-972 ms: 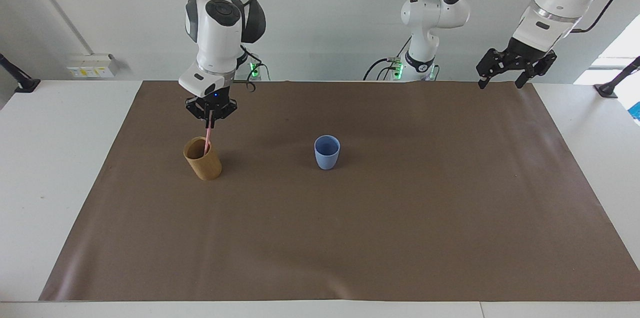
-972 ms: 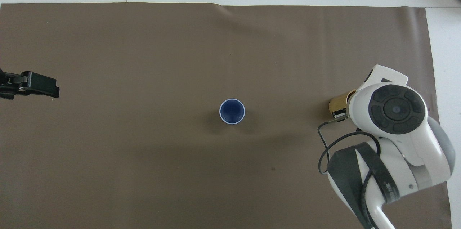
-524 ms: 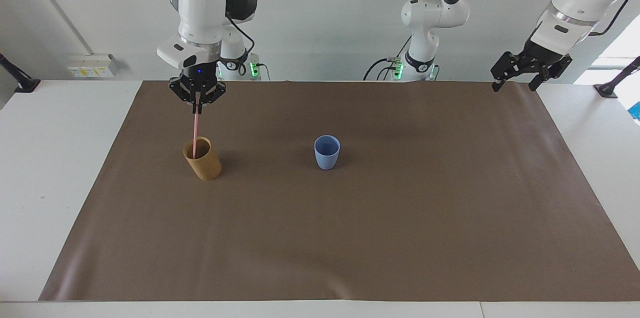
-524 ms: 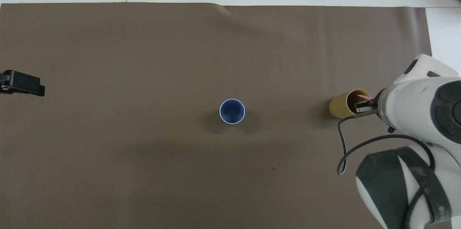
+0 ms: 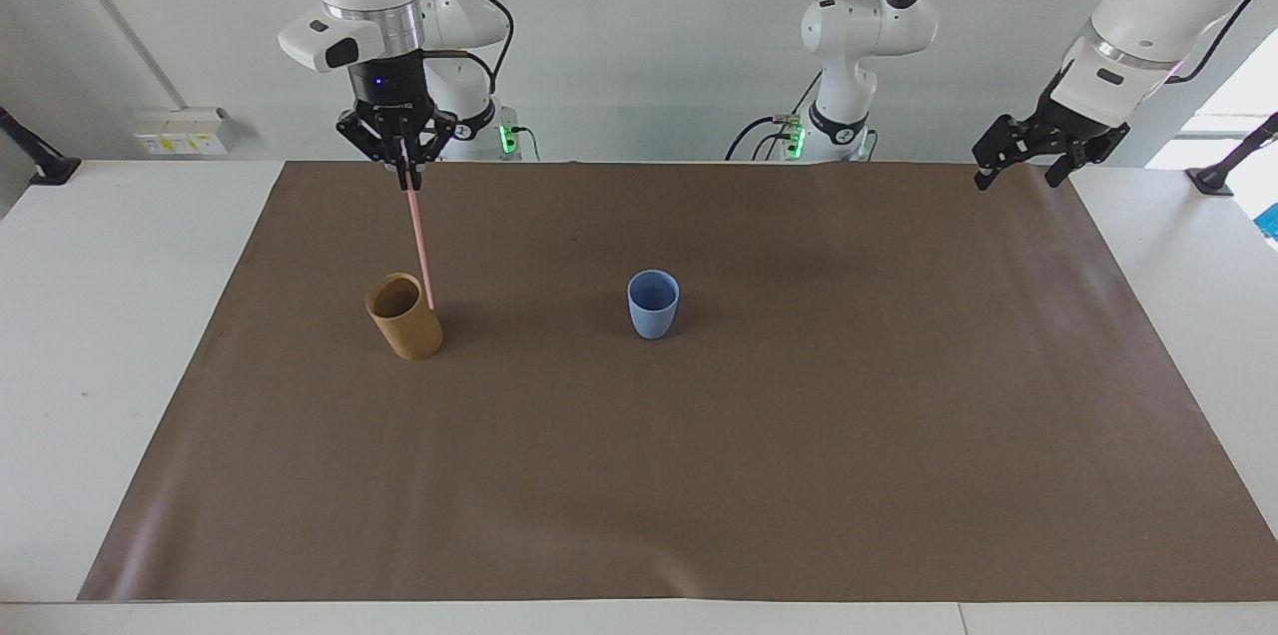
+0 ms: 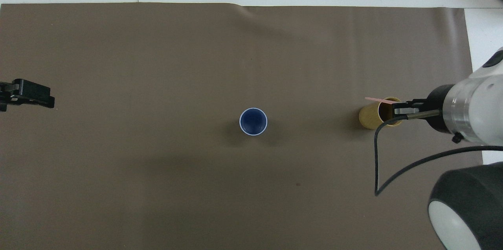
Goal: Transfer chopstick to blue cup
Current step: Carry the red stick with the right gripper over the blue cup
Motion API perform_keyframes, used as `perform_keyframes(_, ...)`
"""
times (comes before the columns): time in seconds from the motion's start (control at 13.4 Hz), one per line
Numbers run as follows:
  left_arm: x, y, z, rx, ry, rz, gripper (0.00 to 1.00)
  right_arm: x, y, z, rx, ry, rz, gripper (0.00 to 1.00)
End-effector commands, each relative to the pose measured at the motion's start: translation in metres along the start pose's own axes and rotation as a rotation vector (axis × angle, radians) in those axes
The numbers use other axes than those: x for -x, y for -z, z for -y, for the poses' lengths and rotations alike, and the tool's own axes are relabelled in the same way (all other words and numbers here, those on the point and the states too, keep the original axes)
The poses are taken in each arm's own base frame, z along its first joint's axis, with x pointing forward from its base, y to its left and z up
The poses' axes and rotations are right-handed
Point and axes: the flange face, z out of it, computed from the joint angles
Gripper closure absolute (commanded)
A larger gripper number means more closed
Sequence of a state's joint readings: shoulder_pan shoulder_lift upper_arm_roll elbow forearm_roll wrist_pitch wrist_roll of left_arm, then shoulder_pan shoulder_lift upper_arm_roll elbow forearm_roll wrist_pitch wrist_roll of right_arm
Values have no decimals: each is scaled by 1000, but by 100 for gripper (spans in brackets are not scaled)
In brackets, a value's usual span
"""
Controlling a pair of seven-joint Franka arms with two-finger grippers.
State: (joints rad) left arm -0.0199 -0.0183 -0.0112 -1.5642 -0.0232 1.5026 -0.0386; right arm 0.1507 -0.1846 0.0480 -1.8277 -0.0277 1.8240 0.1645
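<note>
Right gripper (image 5: 407, 178) raised high over the tan cup (image 5: 403, 317), fingertips pinched on the top end of the chopstick (image 5: 421, 250). Chopstick hanging nearly straight down, slightly tilted, pale pink, lower tip level with the tan cup's rim on the side toward the blue cup; whether that tip is inside the mouth or just outside the rim cannot be told. Seen from above, only a short stretch of the stick (image 6: 378, 100) showing, crossing the rim of the tan cup (image 6: 371, 116), with the gripper (image 6: 397, 109) covering part of the cup's mouth.

Tan cup standing on the brown mat (image 5: 759, 435), toward the right arm's end of the table, upright, seen leaning a little.

Blue cup (image 5: 653, 304) standing upright near the middle of the mat, well apart from the tan cup and about as far from the robots, mouth open upward. From above, a dark blue round inside with a pale rim (image 6: 253, 122).

Left gripper (image 5: 1023, 168) hanging in the air over the mat about midway between its front and back edges, at the left arm's end of the table, fingers spread apart, nothing between them. Left arm waiting. From above, only its dark tip (image 6: 31, 94) showing at the picture's edge.

White tabletop (image 5: 90, 335) showing around the mat on all sides but the one nearest the robots.
</note>
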Motion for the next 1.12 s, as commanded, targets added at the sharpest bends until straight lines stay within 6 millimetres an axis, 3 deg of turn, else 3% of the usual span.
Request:
perform_keyframes(0.0, 2, 0, 4, -1, -10, -14, 0, -9, 4, 23, -83, -86, -20, 100)
perform_keyframes(0.3, 2, 1, 3, -1, -15, -14, 0, -11, 4, 108, -116, -167, -2, 100)
perform_keyframes(0.52, 2, 1, 3, -2, -14, -8, 0, -1, 8, 176, -129, -178, 11, 100)
perform_keyframes(0.67, 2, 1, 4, -1, -12, -10, 0, 16, -1, 223, -129, -179, 39, 100)
perform_keyframes(1.05, 2, 1, 4, -1, -12, -10, 0, 27, -11, 239, -123, -176, 70, 100)
